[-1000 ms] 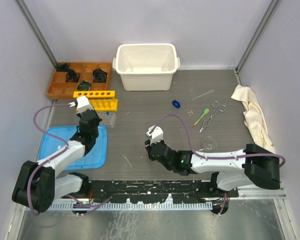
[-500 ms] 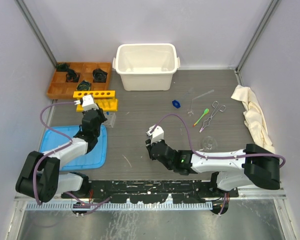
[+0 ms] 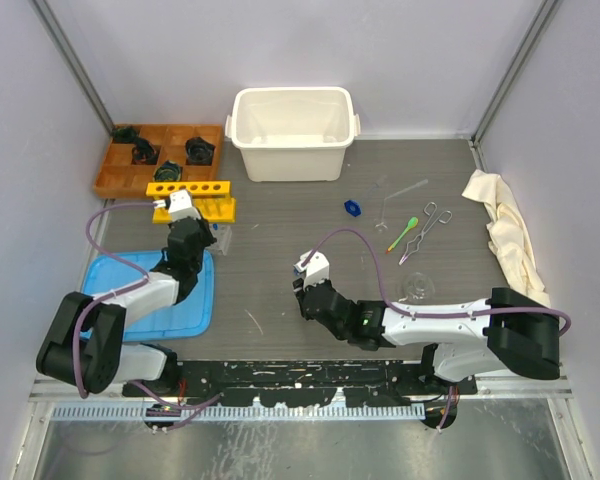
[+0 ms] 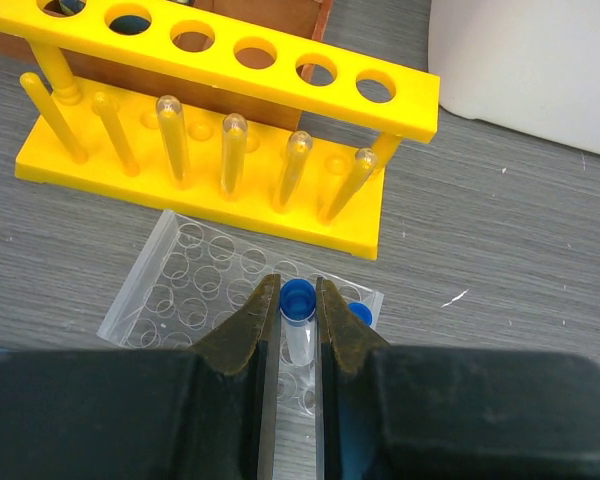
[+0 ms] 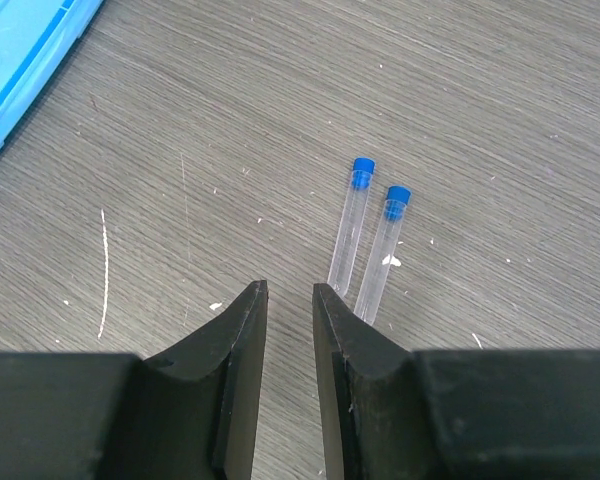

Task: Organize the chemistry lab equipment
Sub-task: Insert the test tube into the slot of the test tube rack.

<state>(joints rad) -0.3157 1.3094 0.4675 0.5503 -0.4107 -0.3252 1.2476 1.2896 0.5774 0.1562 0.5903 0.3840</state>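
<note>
Left tool (image 4: 296, 292) clenched on a capped tube (image 4: 299, 340); right tool (image 5: 288, 295) holds nothing.
In the left wrist view, the small clear tube with its blue cap sits pinched at lower centre, over a clear holed tray (image 4: 185, 290) in front of the yellow rack (image 4: 180, 200); its foot may be in a hole, but the fingers hide it. The right tool's jaws stand slightly parted, with two capped tubes (image 5: 348, 225) lying side by side on the worktop (image 5: 180, 100) just above them in frame.
</note>
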